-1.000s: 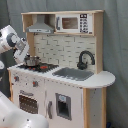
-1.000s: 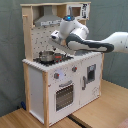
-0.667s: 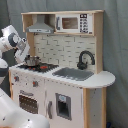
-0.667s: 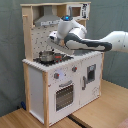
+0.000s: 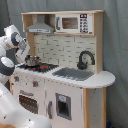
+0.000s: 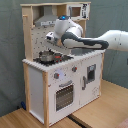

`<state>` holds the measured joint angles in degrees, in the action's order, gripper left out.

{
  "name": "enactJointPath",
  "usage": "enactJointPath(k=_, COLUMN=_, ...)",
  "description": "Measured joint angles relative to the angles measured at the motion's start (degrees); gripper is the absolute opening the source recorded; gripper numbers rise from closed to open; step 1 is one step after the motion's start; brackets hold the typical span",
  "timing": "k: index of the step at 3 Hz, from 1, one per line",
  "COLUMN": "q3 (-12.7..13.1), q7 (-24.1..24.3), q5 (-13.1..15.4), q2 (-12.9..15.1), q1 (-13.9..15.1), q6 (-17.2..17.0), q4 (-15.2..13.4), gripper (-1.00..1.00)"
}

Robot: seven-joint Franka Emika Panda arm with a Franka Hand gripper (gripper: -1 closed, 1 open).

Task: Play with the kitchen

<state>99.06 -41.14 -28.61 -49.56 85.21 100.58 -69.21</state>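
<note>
The gripper (image 6: pixel 50 46) is hanging just over the little pot (image 6: pixel 46 56) at the kitchen's (image 6: pixel 87 95) hob corner; I cannot tell its grip.

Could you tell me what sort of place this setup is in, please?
Probably a robot lab or test area, not a home: the toy kitchen stands on a wooden tabletop against a grey curtain backdrop.

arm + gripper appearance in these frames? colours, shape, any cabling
The arm is glossy white with rounded, bulbous links and dark grey bands at the joints. The gripper end is darker, black and grey, below a white wrist. No loose cables or markings can be made out in both exterior views.
</note>
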Motion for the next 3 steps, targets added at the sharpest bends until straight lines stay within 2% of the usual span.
enactJointPath(k=3, q3=9.8, q7=-1.2, q5=-0.1, q2=0.4, q1=11.2, q6=-5.4, q4=11.1, gripper=1.00)
